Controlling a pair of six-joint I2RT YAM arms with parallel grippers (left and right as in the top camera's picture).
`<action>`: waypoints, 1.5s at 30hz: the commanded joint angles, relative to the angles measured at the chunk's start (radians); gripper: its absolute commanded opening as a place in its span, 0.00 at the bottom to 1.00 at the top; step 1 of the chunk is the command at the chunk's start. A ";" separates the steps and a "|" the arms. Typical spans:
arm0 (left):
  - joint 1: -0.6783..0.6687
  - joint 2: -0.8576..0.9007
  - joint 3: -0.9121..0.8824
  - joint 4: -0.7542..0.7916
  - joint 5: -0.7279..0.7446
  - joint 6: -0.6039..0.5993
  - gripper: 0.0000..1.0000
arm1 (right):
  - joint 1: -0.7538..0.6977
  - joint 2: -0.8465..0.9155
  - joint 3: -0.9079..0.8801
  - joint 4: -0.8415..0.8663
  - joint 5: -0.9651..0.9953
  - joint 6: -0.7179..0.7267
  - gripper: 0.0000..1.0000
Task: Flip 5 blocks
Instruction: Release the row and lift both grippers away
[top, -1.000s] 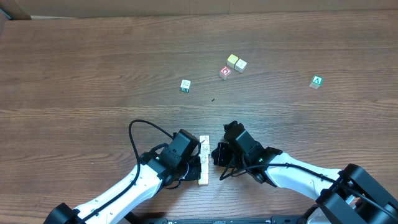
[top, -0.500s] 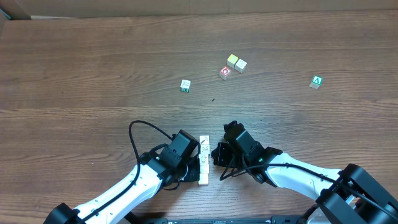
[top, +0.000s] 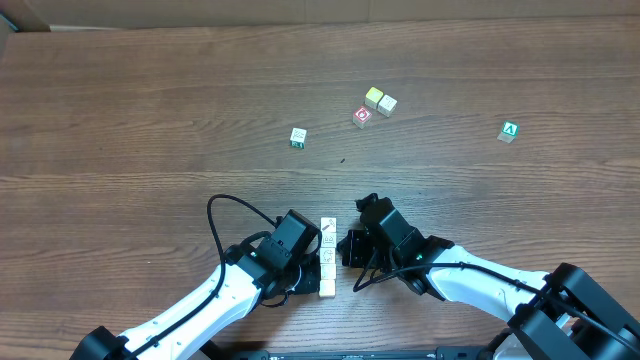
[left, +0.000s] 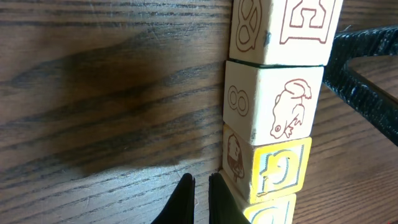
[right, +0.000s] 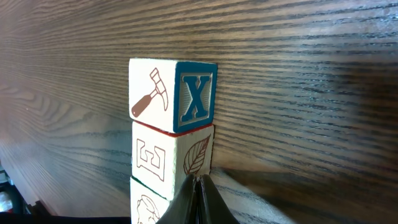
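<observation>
Blocks: small wooden cubes in one straight row, face to face, on the near part of the bench, between the two arms.
Blocks, left wrist view: pale faces with brown outline prints, one a figure 8, one a small animal; the next cube has a yellow-framed face.
Blocks, right wrist view: end cube shows a hammer and a blue X; the cube behind it shows a brown E and a leaf.
Left claw: fingers pressed together, holding nothing; tips low on the bench just beside the yellow-framed cube, on the row's left side.
Right claw: fingers pressed together, holding nothing; tip at the foot of the E-and-leaf cube, on the row's right side.
Contact: whether either claw touches the row cannot be told.
Other cubes: green-marked cube, touching pair, red-marked cube, green "A" cube, all well apart from the row.
</observation>
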 joint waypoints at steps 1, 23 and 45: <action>0.006 -0.011 -0.002 0.000 -0.017 0.019 0.04 | 0.004 0.006 0.007 0.007 -0.010 -0.019 0.04; 0.002 -0.164 0.645 -0.678 -0.389 0.093 0.04 | -0.290 -0.157 0.365 -0.866 0.256 -0.034 0.10; -0.243 -0.674 1.058 -1.166 -0.661 -0.173 0.25 | -0.295 -0.159 0.844 -1.310 0.397 -0.108 1.00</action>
